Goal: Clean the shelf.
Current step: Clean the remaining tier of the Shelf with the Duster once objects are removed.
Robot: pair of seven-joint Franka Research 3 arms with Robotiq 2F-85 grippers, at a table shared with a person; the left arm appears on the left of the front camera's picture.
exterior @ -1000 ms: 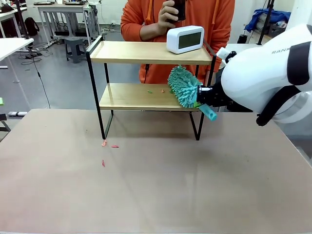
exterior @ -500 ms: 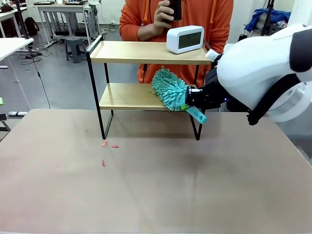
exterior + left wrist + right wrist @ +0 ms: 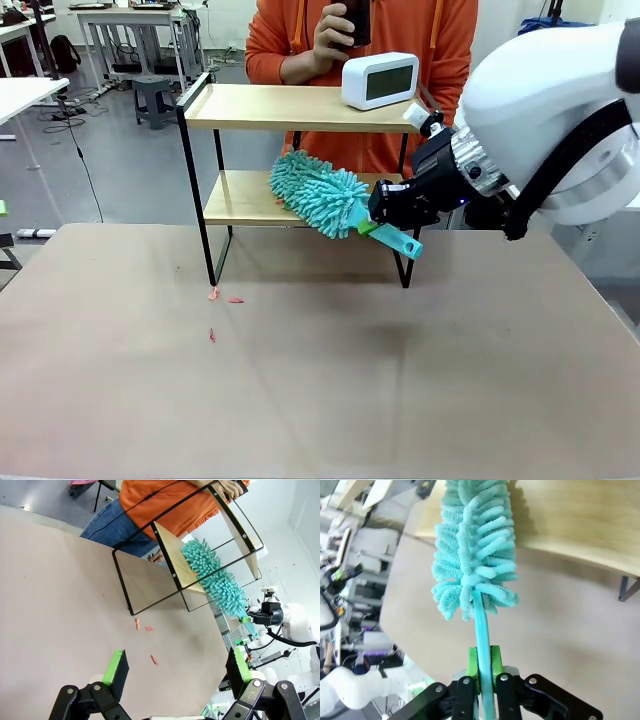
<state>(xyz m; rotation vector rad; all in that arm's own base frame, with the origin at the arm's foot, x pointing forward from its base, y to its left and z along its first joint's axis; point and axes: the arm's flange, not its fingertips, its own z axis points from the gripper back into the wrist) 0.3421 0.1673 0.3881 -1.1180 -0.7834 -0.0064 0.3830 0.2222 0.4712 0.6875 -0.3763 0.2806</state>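
Duster (image 3: 318,196) on the move: a second ago its fluffy teal head sat at the right end of the lower board (image 3: 240,198), and now it has slid to the middle, covering the spot where small scraps lay. That looks like real progress on the bottom tier of the shelf (image 3: 300,107), which stands at the far side of the surface (image 3: 320,400) with a white clock (image 3: 380,80) on top. The board's left stretch is likely still to do, and pink scraps (image 3: 213,293) lie by the front left leg. The right end effector (image 3: 483,662) is clenched, green pads (image 3: 473,661) pinching the duster's handle. The left end effector (image 3: 177,672) hangs spread wide, holding nothing.
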